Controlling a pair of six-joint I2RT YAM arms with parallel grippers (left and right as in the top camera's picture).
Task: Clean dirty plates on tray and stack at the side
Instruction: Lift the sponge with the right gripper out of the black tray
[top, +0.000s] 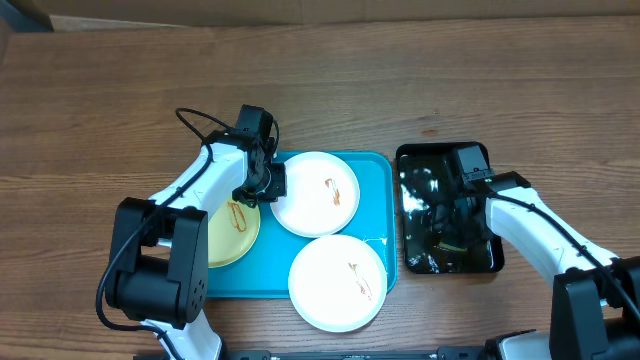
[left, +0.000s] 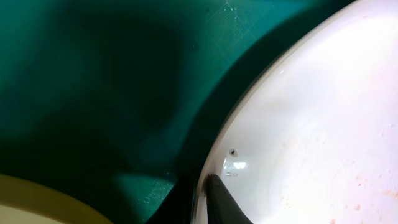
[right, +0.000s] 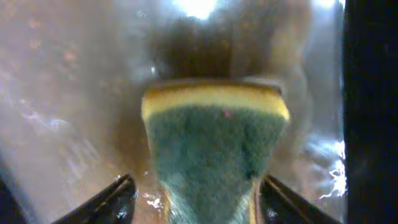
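— Where are the plates sitting right now?

— All three are lying on the turquoise tray. The upper white plate is sitting toward the far rim. The lower white plate is hanging out over the near rim, and the two are almost touching. The yellow-green plate is crowding the tray's left edge, with the left arm covering part of it. Each plate is showing a small orange-brown smear.

— What is that arm doing?

— Its left end effector is sitting at the upper white plate's left rim. Up close, one finger is lying right on that rim. The other is hidden, so I cannot tell whether it is pinching the plate.

— And the other side?

— The right end effector is reaching down into the black tray, just beside the turquoise one. Its jaws are standing apart on either side of a yellow-and-green sponge. A gap is showing on one side, so they are not clamping it. The glossy tray floor is glaring, and the sponge's near end is getting cut off.

— Any room to move?

— Bare desk is showing behind both trays and out to the left.
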